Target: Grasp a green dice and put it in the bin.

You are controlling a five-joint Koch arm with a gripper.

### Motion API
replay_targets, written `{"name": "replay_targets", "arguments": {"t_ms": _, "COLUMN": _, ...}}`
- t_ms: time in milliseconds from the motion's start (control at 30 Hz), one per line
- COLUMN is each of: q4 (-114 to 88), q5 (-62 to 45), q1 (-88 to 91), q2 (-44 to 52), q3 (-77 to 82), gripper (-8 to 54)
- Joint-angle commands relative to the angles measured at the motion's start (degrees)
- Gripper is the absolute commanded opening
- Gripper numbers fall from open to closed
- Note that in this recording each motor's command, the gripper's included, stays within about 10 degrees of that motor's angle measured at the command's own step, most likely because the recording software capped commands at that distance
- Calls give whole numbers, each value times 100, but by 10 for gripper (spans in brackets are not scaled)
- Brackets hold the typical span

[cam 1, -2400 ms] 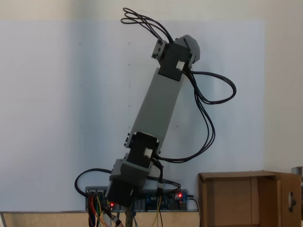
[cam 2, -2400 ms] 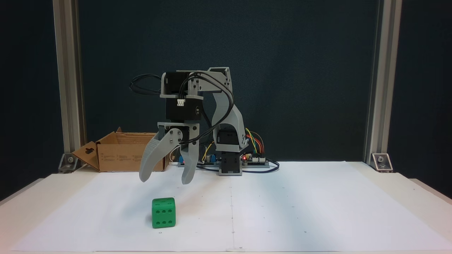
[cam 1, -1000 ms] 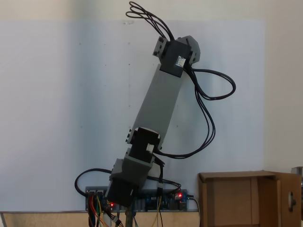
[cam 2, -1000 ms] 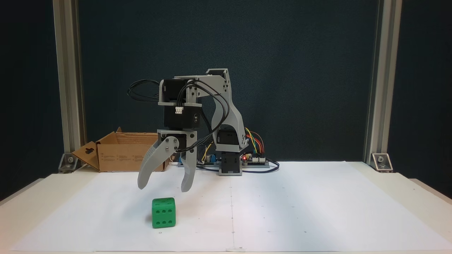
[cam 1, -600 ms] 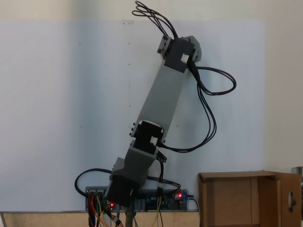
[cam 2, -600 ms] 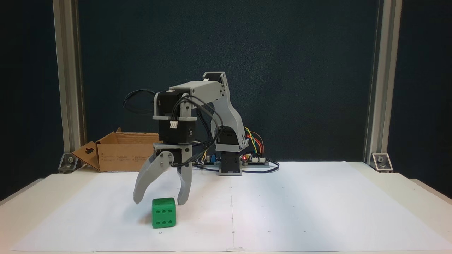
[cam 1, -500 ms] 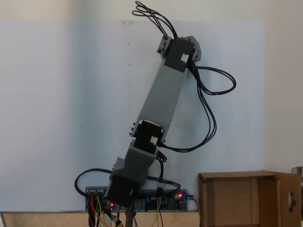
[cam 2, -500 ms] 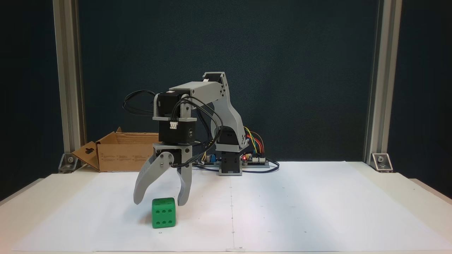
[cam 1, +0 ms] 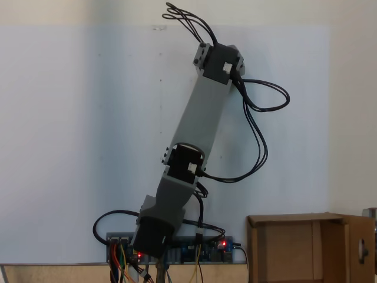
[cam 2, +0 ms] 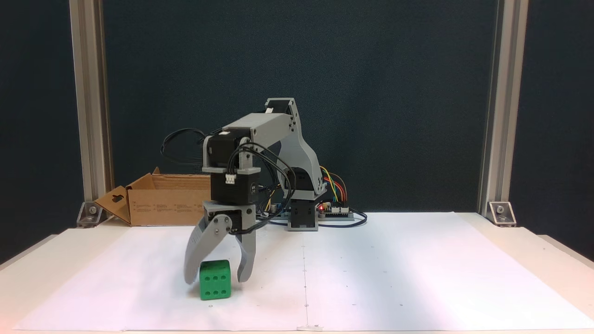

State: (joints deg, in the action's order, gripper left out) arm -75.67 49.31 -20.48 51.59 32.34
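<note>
While jaws gape astride green dice (cam 2: 215,279) | white sheet (cam 2: 394,273) | dark backdrop (cam 2: 394,93)

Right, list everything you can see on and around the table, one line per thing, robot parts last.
green dice: one, bright green, on the white sheet near the front, between the tool's two fingers.
bin: one, brown cardboard, open flaps, at the back left of the front fixed view; also at the lower right of the view from above.
white paper sheet: one, white, covering the tabletop.
frame posts: two, silver metal, at the table's back corners.
controller board: one, coloured wires and a red light, beside the arm's base.
arm: one, grey and black, bent forward and down.
tool: one, grey, open, lowered around the dice.
</note>
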Motion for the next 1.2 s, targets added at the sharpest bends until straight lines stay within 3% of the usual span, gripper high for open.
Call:
{"name": "replay_targets", "arguments": {"t_ms": 0, "q4": 105, "q5": 422, "q1": 9, "q2": 70, "q3": -255, "gripper": 337}}
{"name": "replay_targets", "arguments": {"t_ms": 67, "q4": 97, "q5": 422, "q1": 9, "q2": 70, "q3": -255, "gripper": 291}}
{"name": "replay_targets", "arguments": {"t_ms": 133, "q4": 88, "q5": 422, "q1": 18, "q2": 70, "q3": -255, "gripper": 284}}
{"name": "replay_targets", "arguments": {"t_ms": 233, "q4": 53, "q5": 431, "q1": 35, "q2": 70, "q3": -255, "gripper": 211}}
{"name": "replay_targets", "arguments": {"t_ms": 333, "q4": 53, "q5": 422, "q1": 35, "q2": 70, "q3": -255, "gripper": 200}}
{"name": "replay_targets", "arguments": {"t_ms": 400, "q4": 62, "q5": 431, "q1": 35, "q2": 70, "q3": -255, "gripper": 127}}
{"name": "replay_targets", "arguments": {"t_ms": 700, "q4": 26, "q5": 422, "q1": -9, "q2": 88, "q3": -255, "gripper": 121}}
{"name": "replay_targets", "arguments": {"t_ms": 1167, "q4": 35, "q5": 413, "q1": -492, "q2": 1582, "q3": -352, "gripper": 121}}
